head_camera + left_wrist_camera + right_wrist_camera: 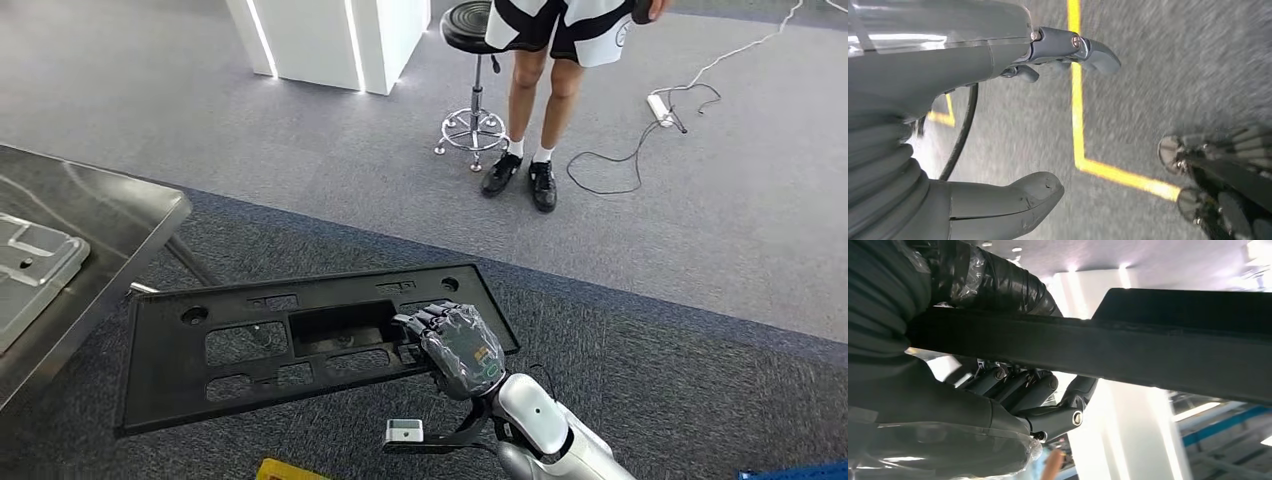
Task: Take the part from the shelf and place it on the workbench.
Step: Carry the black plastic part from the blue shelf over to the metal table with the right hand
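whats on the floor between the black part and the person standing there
Only bare carpet, in the head view: dark carpet past the black part, then a lighter grey strip up to the person. The stool stands beside them.

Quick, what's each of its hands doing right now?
Left hand: open, holding nothing, hanging over the floor.
Right hand: holding the black part by its edge.

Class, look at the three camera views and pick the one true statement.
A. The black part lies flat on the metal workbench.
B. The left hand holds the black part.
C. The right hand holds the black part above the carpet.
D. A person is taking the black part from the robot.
C: the right hand grips the black part by its edge, over the carpet beside the workbench, while the left hand holds nothing.
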